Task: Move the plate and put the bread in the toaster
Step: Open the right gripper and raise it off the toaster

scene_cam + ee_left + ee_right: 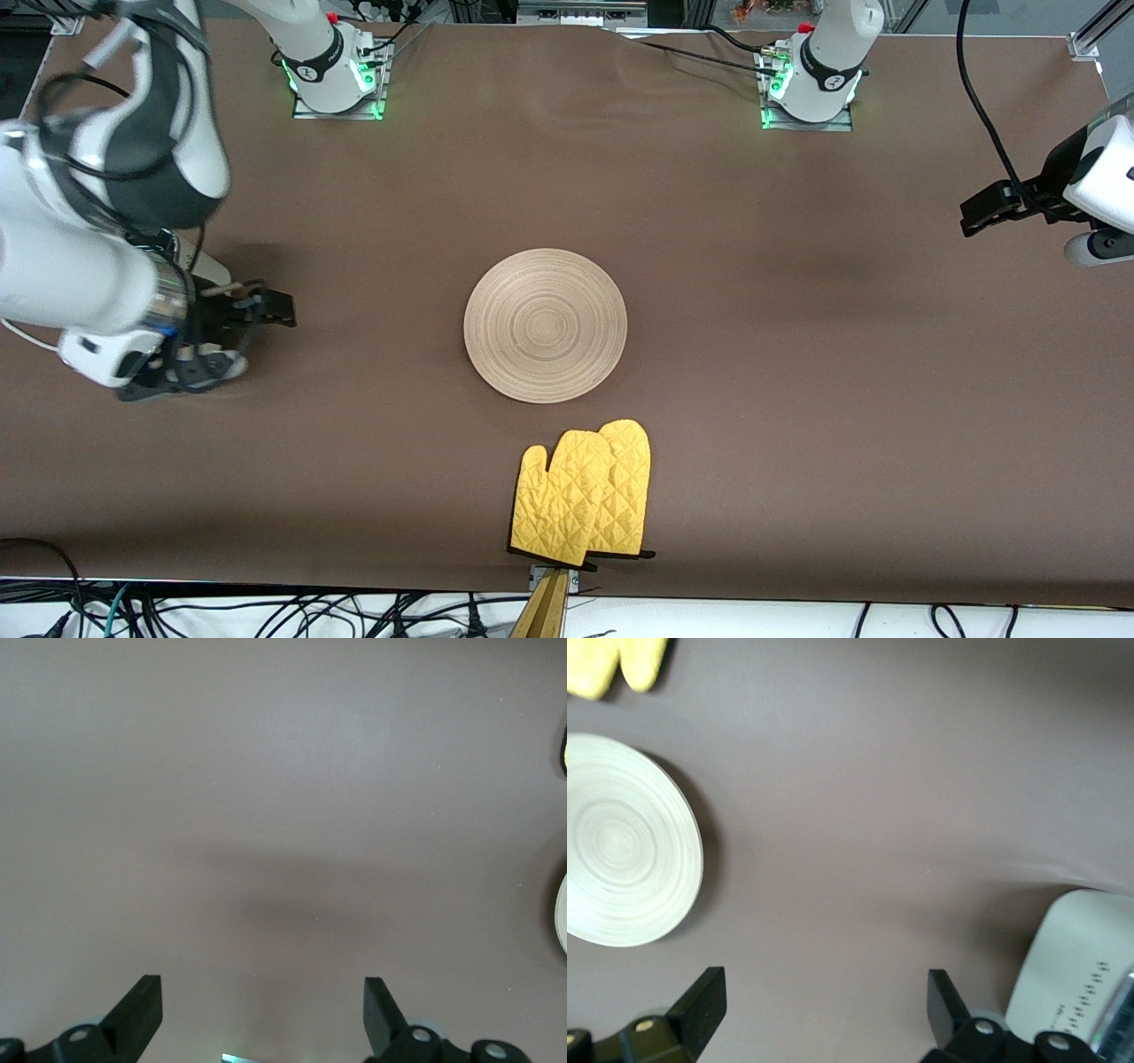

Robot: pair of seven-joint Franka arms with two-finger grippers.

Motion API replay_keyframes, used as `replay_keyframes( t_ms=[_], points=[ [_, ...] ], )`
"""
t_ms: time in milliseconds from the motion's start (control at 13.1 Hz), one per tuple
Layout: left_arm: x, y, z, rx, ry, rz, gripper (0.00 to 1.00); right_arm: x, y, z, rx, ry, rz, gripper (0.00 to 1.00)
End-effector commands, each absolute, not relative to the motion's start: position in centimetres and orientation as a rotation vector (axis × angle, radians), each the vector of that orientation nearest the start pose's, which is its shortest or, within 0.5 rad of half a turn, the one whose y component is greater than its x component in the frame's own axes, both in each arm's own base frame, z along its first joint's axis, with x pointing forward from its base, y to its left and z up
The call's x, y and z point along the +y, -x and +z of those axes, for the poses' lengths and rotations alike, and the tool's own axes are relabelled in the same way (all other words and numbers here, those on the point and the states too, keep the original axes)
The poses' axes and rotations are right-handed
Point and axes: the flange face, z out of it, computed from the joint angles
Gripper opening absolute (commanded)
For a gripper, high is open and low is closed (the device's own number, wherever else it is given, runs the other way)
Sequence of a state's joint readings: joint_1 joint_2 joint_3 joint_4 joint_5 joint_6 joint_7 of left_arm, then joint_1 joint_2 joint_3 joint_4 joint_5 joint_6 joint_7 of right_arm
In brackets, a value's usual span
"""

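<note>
The round light-wood plate [546, 325] lies flat at the middle of the table and holds nothing; it also shows in the right wrist view [622, 842]. A rounded corner of the cream-white toaster [1075, 974] appears in the right wrist view, beside my right gripper [827, 992]. That gripper [239, 328] is open and holds nothing, high over the table toward the right arm's end; the arm hides the toaster in the front view. My left gripper [263, 997] hangs open and empty over bare cloth near the left arm's end [994, 208]. The bread is out of view.
Two yellow quilted oven mitts [585, 496] lie overlapping near the table's front edge, nearer to the front camera than the plate. Brown cloth [797, 372] covers the table. Cables run along the front edge and near the arm bases.
</note>
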State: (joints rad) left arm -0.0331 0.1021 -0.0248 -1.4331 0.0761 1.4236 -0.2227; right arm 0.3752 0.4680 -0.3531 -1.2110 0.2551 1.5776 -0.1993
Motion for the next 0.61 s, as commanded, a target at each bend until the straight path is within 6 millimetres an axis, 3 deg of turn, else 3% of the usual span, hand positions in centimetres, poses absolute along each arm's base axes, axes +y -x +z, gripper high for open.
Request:
replay_keyframes(
  t_ms=[0, 229, 305, 534],
  points=[
    [-2.3, -57.3, 62.5, -0.254, 3.034, 0.138, 1.00, 4.9, -65.1, 56.1, -0.296, 2.978, 0.013, 1.00],
    [-2.3, -57.3, 62.5, -0.254, 3.034, 0.138, 1.00, 0.4, -63.0, 60.5, -0.265, 3.081, -0.072, 1.00],
    [-2.3, -57.3, 62.5, -0.254, 3.034, 0.138, 1.00, -0.8, -62.4, 61.2, -0.244, 3.099, -0.084, 1.00],
    [-2.2, -57.3, 62.5, -0.256, 3.033, 0.140, 1.00, -3.1, -60.3, 59.9, -0.184, 3.090, -0.071, 1.00]
  ],
)
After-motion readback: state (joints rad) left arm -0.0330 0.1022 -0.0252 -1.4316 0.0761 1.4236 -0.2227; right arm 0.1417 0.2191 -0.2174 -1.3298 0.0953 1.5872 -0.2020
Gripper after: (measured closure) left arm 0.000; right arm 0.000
